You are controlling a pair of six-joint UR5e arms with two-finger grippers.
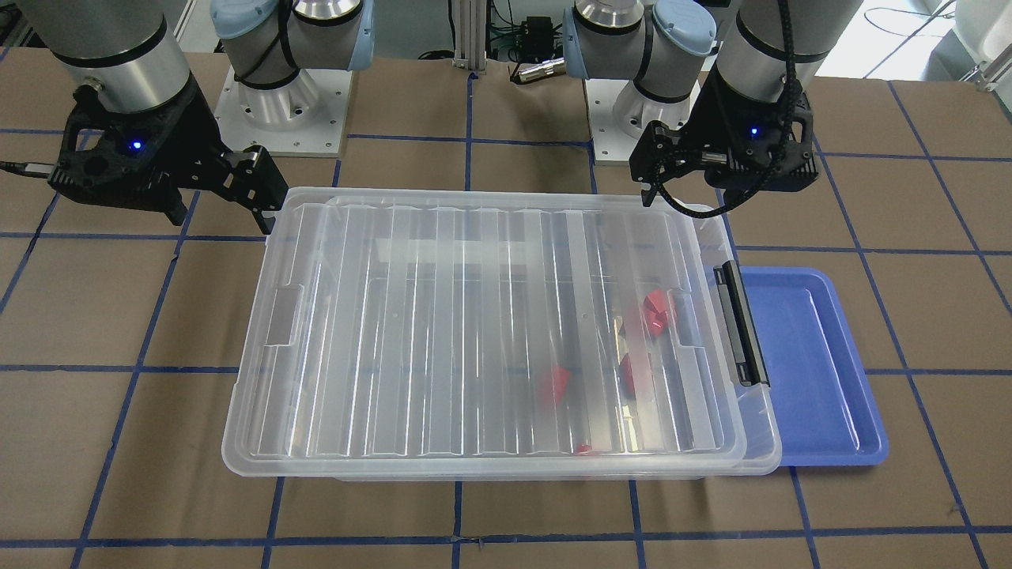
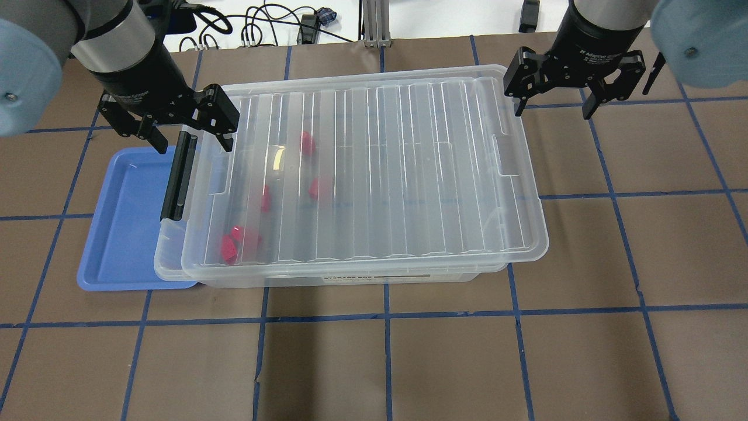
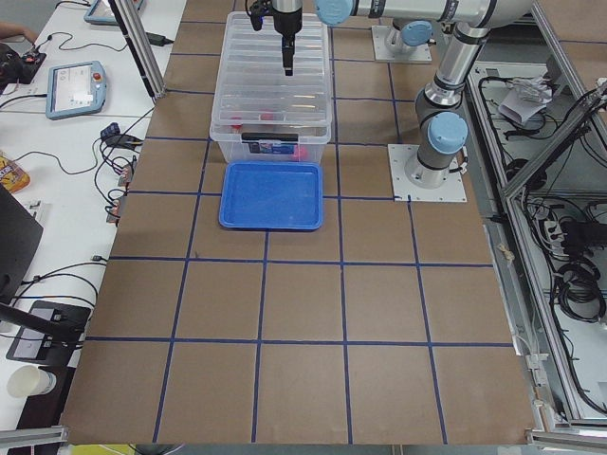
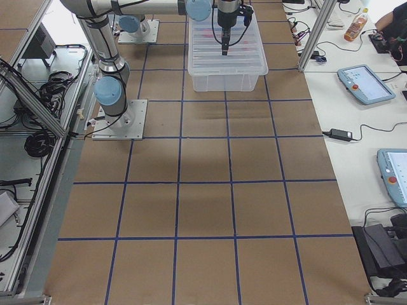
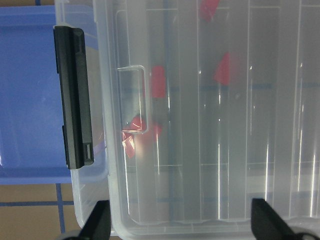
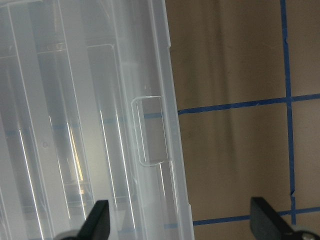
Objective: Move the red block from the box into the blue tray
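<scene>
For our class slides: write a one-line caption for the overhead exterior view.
Left gripper and right gripper hover open at opposite ends of the lidded box of red blocks, blue tray alongside.

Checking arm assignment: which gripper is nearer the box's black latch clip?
Left. The left gripper hovers beside the black latch clip; the right gripper hangs at the opposite end of the box.

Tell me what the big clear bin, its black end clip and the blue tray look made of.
The large clear ribbed-lid storage bin: translucent glossy plastic; small red blocks show blurred through it, ridges glint. The black latch clip: apparently matte moulded plastic, little shine. The shallow blue rectangular tray: likely smooth plastic, soft highlights along its raised rim.
</scene>
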